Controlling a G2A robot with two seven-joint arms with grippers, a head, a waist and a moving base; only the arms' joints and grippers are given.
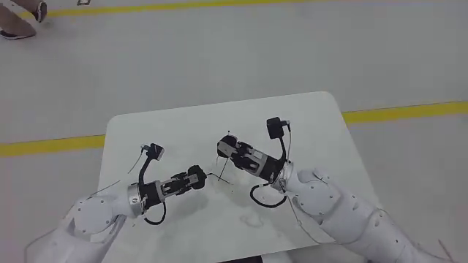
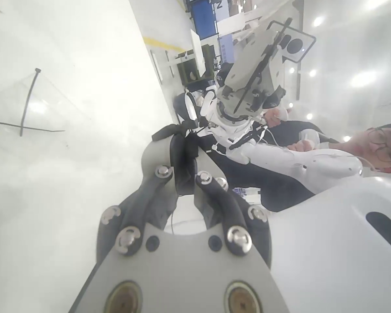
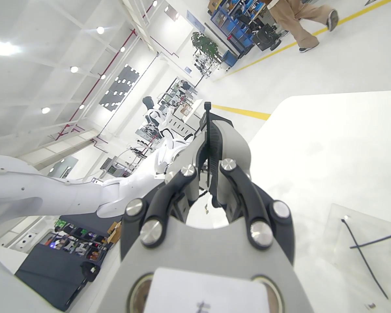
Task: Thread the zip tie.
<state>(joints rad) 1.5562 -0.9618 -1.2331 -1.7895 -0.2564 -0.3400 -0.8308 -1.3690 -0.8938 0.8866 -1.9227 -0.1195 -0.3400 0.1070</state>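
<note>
My right gripper (image 3: 208,128) is shut on a black zip tie (image 3: 208,138). The tie's head (image 3: 208,105) sticks out past the fingertips and the strap runs back between the pads. In the top view this gripper (image 1: 225,146) hangs over the middle of the white table (image 1: 307,124). My left gripper (image 2: 179,135) is shut, and I can make out nothing between its pads. It sits just left of the right one (image 1: 197,174). The left wrist view shows the held tie (image 2: 264,60) along the right gripper's fingers. Two more black zip ties (image 3: 361,245) (image 2: 26,105) lie crossed on the table.
The crossed ties rest on a clear thin sheet (image 3: 345,226) (image 2: 62,105) lying flat on the table, close to both grippers (image 1: 221,178). The table's rounded edges are near on all sides, with bare white surface toward the far corners.
</note>
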